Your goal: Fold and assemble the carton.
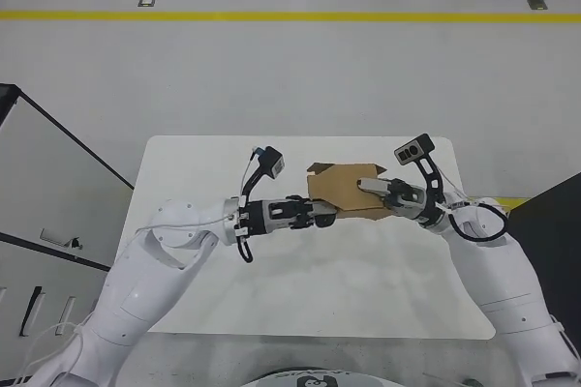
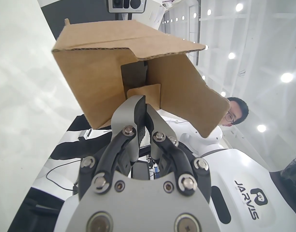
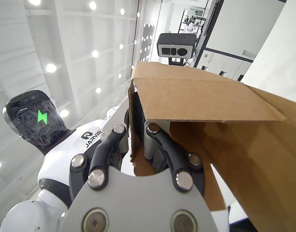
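A brown cardboard carton (image 1: 341, 186) is held above the middle of the white table (image 1: 320, 290), partly unfolded with its flaps loose. From the carton's left, my left gripper (image 1: 321, 211) is shut on nothing, its fingertips at the carton's open end (image 2: 143, 91); in the left wrist view (image 2: 145, 102) the pads press together with nothing between them, in front of a small flap. On the opposite side, my right gripper (image 1: 373, 186) straddles a side wall of the carton (image 3: 198, 92), one finger inside and one outside (image 3: 136, 131), shut on that wall.
The table's front half is bare. A grey cabinet with a dark frame (image 1: 19, 174) stands off the table's left edge, and a dark surface (image 1: 562, 223) lies past its right edge. A yellow line (image 1: 290, 15) runs across the floor behind.
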`<state>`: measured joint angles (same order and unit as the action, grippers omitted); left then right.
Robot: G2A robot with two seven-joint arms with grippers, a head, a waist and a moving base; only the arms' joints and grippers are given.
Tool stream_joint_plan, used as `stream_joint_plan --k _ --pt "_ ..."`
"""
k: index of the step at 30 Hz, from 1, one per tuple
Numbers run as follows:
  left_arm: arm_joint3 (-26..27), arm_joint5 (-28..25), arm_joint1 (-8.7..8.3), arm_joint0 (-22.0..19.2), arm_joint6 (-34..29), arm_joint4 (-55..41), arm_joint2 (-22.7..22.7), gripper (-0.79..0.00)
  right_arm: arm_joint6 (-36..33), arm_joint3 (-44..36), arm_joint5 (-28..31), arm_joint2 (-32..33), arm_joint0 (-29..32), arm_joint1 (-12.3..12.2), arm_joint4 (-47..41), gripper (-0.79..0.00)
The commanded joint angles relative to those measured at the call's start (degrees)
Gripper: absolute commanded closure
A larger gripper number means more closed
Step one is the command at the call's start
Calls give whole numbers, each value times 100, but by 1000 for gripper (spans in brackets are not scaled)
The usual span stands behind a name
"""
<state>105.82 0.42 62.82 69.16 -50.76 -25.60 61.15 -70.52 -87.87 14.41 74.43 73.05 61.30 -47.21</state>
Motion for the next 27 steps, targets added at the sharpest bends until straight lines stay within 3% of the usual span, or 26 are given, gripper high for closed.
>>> stream_joint_plan --k 1,27 --pt "-7 -4 -5 7 6 9 37 0 19 22 -6 2 -7 3 9 0" --pt "-139 -36 18 -43 28 -17 61 0 15 115 -46 9 -34 32 66 0"
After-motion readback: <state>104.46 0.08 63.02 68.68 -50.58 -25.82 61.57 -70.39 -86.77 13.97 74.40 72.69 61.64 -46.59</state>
